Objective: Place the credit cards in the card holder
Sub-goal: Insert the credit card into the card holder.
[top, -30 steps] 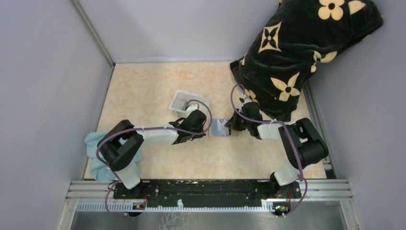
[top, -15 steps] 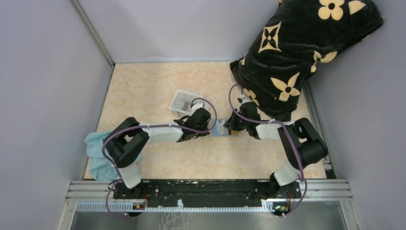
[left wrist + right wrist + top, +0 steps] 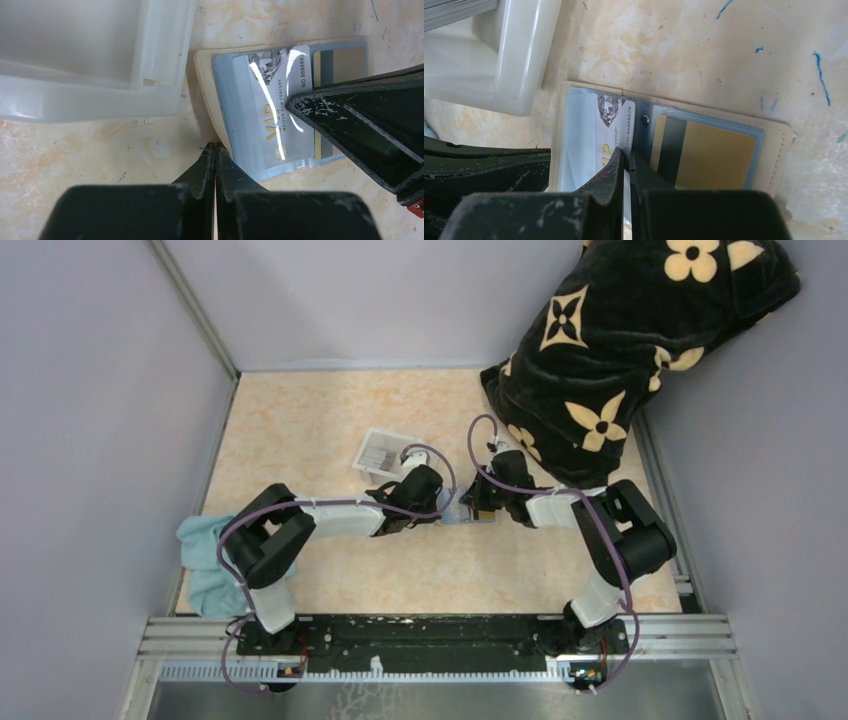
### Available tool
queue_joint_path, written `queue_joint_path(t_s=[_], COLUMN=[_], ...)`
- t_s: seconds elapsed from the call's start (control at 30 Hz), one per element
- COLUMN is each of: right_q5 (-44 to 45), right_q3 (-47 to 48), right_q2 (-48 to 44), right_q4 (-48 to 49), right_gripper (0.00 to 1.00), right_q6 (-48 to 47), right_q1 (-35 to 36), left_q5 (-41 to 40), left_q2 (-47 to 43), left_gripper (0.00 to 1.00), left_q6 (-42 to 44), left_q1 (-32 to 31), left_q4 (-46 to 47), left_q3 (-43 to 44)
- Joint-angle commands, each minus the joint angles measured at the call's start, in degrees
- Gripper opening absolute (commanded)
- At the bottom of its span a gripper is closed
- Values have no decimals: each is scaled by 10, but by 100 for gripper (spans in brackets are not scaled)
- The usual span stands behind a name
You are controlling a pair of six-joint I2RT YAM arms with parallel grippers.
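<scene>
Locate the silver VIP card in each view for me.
Top external: too small to tell; its card holder lies mid-table.
Left wrist: silver VIP card right of centre.
Right wrist: silver VIP card left of centre.
Shared landmark: white plastic tray, left of the holder.

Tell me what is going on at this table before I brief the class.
Both arms work at the open card holder beside the white tray. The right gripper pinches a silvery card lying over the holder's blue-grey lining; whether it is fully sleeved is unclear. The left gripper, shut, has its tip at the holder's edge. A gold card already sits in the other sleeve.
</scene>
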Motion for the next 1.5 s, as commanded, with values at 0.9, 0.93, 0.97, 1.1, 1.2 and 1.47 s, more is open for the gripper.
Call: queue_joint_path(t_s=[0.9, 0.93, 0.97, 1.1, 1.2, 1.47], right_q5=[149, 151, 153, 165, 176, 226], right_q3=[45, 48, 51, 63, 72, 104], right_q2=[37, 38, 40, 51, 61, 97], right_q4=[-235, -237, -241, -254, -268, -310], right_gripper=[64, 64, 65, 69, 71, 79], right_q6=[-34, -34, -35, -35, -35, -33], right_q1=[101, 103, 105, 115, 122, 148], left_q5=[-28, -31, -33, -38, -39, -43], left_q2=[4, 2, 1, -5, -8, -21], left_gripper=[0, 0, 0, 0, 0, 0], left_q6=[-22, -23, -24, -29, -33, -38], left_q1=[-16, -16, -16, -15, -16, -16], left_q4=[-80, -82, -84, -87, -92, -104], left_q3=[-80, -82, -84, -96, -102, -114])
